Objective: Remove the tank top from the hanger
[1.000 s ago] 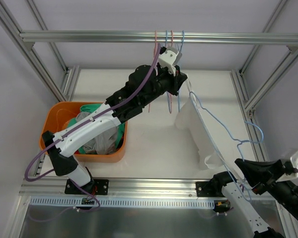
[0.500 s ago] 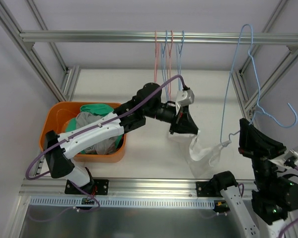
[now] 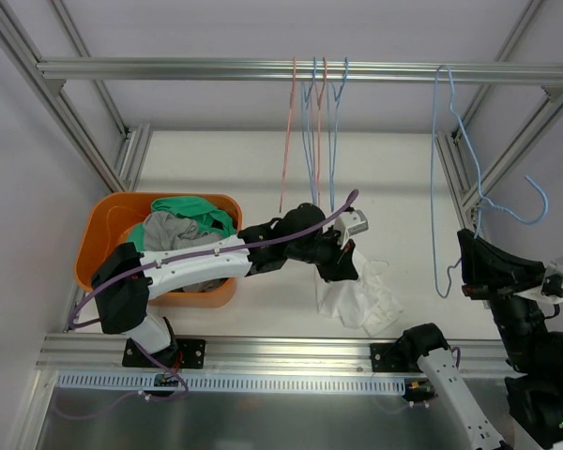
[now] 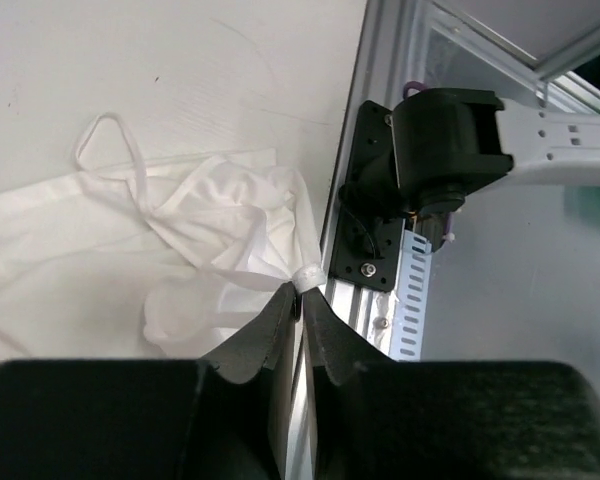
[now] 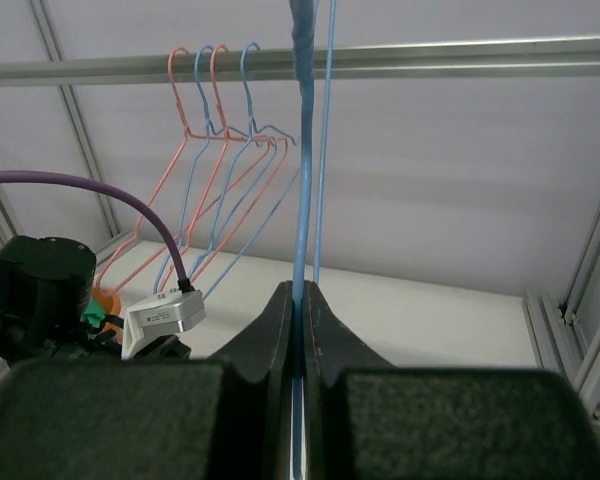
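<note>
Above the table, from the overhead view, the left arm reaches from its near-left base to the middle, where the left gripper [image 3: 344, 266] is down at the white tank top [image 3: 361, 298]. The top lies crumpled on the table [image 3: 394, 178], near the front edge and clear of any hanger. At the left sits an orange bin [image 3: 92, 271] heaped with green and grey clothes. At the near right, the right gripper [image 3: 469, 248] is raised, holding a bare blue hanger [image 3: 434, 187]. A cluster of pink and blue hangers [image 3: 311, 122] hangs from the far rail further left.

From the left wrist, the jaws are pinched together on a small twist of white fabric, an edge of the tank top [image 4: 130, 235], whose loose strap loops out over the tabletop. The right arm's black base [image 4: 430, 150] stands just beyond, on the frame.

From the right wrist, the jaws are clamped tight on the blue hanger [image 5: 303, 180], its wire running straight up between them towards the rail [image 5: 460, 58]. The pink and blue hangers [image 5: 220, 110] hang to the left.
</note>
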